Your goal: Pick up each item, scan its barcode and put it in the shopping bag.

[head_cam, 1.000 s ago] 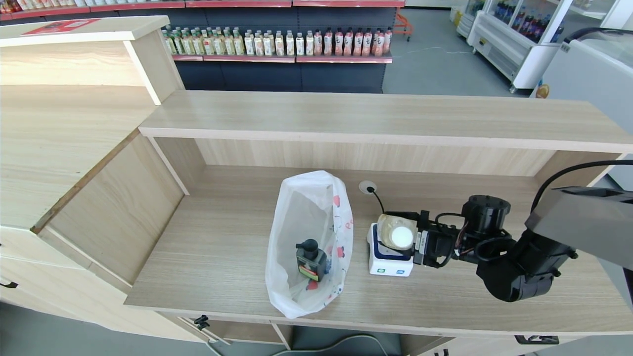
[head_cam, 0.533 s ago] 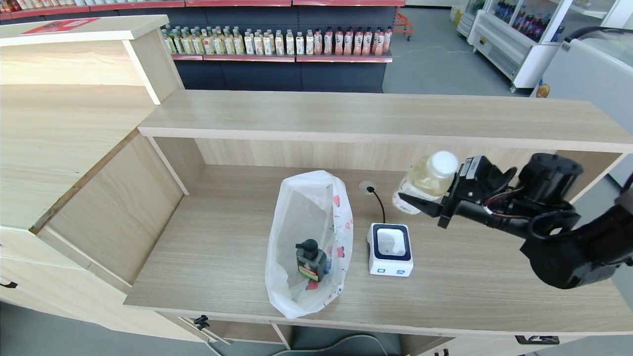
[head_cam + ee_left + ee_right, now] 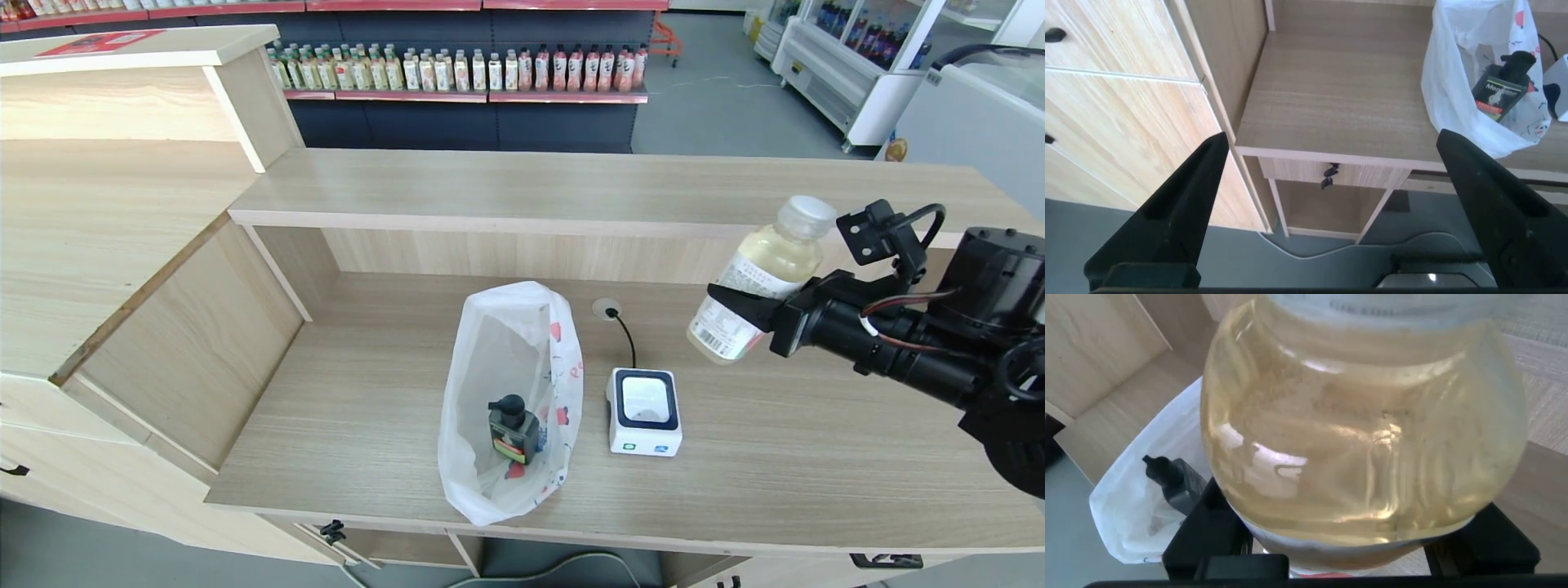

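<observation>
Head view: right gripper (image 3: 747, 309) grips tilted bottle (image 3: 763, 273) above counter (image 3: 816, 465); left wrist view: left gripper (image 3: 1333, 139) spread wide, bag (image 3: 1449, 94) ahead

1. The shopping bag (image 3: 510, 400) stands mid-desk, mouth open upward; a pump bottle (image 3: 513, 430) takes up part of its floor.
2. The scanner (image 3: 645, 411) sits just beside the bag on the right, with a narrow gap between them. Its cable (image 3: 627, 333) runs back to a hole in the desk.
3. Bare desk (image 3: 367, 384) lies between the bag and the slanted side panel (image 3: 196, 343).
4. The upper shelf (image 3: 620, 196) caps the back wall, limiting height at the rear.
5. The right gripper (image 3: 739, 306), clamped on a bottle (image 3: 759, 278), hangs above the desk to the right of the scanner.
</observation>
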